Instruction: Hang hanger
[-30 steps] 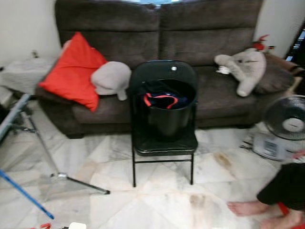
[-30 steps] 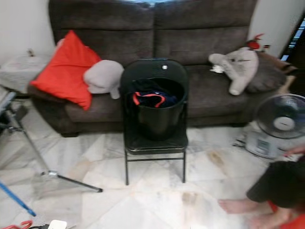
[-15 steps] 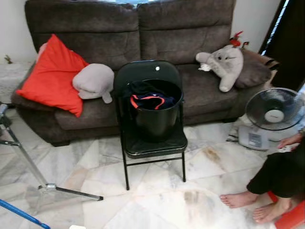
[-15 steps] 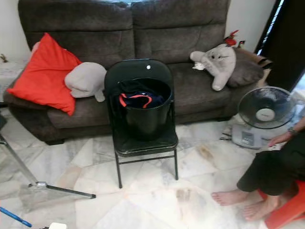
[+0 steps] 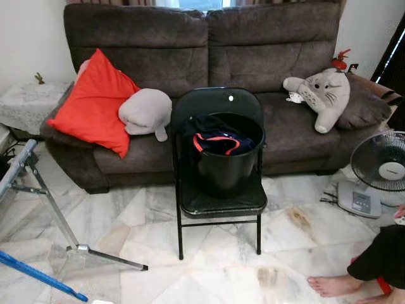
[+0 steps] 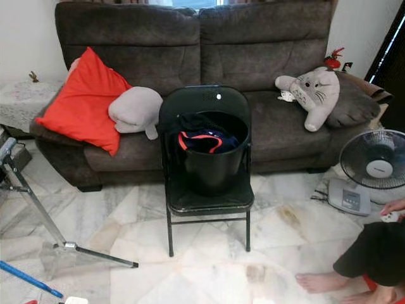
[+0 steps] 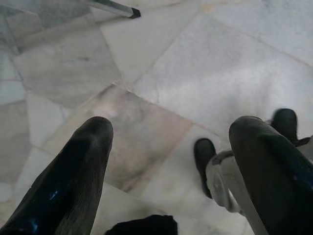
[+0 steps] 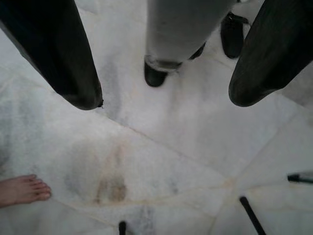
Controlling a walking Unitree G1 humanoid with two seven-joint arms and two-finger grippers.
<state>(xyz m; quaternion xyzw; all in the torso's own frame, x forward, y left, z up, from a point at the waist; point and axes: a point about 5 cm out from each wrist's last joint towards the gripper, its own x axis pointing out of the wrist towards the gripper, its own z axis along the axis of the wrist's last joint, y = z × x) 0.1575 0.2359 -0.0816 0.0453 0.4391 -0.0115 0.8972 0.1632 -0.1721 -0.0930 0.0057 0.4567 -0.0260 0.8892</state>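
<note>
Left tool [image 7: 166, 147]: hangs idle over the marble floor [image 7: 230, 63], fingers spread wide, empty.
Right tool [image 8: 166, 93]: likewise wide apart, empty.
Hanger: cannot tell; perhaps among clothes [image 5: 218, 140] in the bucket [image 5: 229, 166], raised on the chair [image 5: 221, 199] for reach.

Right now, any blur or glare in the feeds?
Eye views: sharp, evenly lit, bucket on the chair crisp. Left wrist view: left gripper fingers soft, out of focus, floor sharper. Right wrist view: right gripper fingers dark, floor slightly washed out.

Person [image 6: 373, 256] at the right edge, cut off; bucket [image 6: 215, 155] contents a dark, indistinct tangle.
</note>
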